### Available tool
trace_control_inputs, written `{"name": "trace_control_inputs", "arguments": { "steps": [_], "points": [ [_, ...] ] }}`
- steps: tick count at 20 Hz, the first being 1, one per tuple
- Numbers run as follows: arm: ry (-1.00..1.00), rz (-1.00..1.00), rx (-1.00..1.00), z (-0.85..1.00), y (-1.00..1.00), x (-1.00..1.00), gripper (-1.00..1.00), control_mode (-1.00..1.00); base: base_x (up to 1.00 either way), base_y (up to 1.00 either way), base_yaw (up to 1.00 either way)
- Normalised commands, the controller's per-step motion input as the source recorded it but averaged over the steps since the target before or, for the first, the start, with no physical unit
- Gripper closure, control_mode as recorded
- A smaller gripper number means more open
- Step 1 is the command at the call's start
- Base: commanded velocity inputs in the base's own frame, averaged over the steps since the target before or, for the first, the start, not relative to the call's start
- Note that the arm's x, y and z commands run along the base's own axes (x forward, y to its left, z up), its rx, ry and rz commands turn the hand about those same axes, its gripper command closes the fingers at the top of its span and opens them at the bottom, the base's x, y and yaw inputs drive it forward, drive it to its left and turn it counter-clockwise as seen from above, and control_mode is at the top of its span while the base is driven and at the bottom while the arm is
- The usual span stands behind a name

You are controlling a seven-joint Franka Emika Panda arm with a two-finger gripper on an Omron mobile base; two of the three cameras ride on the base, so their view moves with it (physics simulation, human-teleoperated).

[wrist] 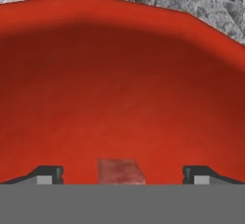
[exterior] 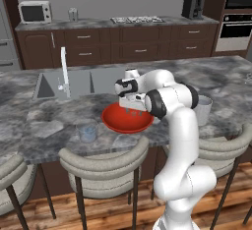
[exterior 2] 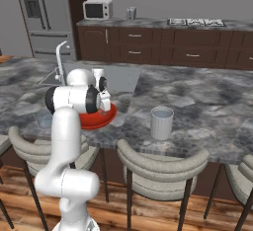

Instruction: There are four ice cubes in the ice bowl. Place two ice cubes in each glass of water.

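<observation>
The red ice bowl point(exterior: 114, 121) sits on the counter near its front edge, and its inner wall point(wrist: 119, 84) takes up most of the hand view. My gripper point(exterior: 132, 107) reaches down into it, open, with its fingertips point(wrist: 46, 175) wide apart. One pale ice cube point(wrist: 120, 171) lies on the bowl floor between them, untouched on both sides. The other ice cubes are hidden. One glass of water point(exterior: 87, 131) stands left of the bowl, and the second glass of water point(exterior: 202, 109) stands to its right, also seen as a glass of water point(exterior 2: 161, 122).
A sink point(exterior: 78, 84) with a tall faucet point(exterior: 64, 71) lies behind the bowl. Padded stools point(exterior: 103, 162) line the counter's front edge. The back counter carries a microwave point(exterior: 34, 12) and a coffee machine point(exterior: 192, 7).
</observation>
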Motion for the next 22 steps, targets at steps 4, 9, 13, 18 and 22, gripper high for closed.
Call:
{"name": "trace_control_inputs", "arguments": {
  "steps": [4, 9, 13, 18, 22],
  "points": [
    [-0.01, -0.02, 0.00, -0.20, 0.00, 0.00, -1.00, -1.00, 0.00, 0.00, 0.00],
    [-0.09, -0.04, -0.01, -0.20, 0.00, 0.00, -1.00, -1.00, 0.00, 0.00, 0.00],
    [-0.10, -0.05, -0.01, -0.30, 0.00, -0.01, -1.00, -1.00, 0.00, 0.00, 0.00],
    [-0.10, -0.04, 0.00, -0.18, 0.00, -0.06, 1.00, -1.00, 0.00, 0.00, 0.00],
    [-0.09, -0.03, 0.00, -0.13, 0.00, -0.16, 1.00, -1.00, 0.00, 0.00, 0.00]
  ]
}}
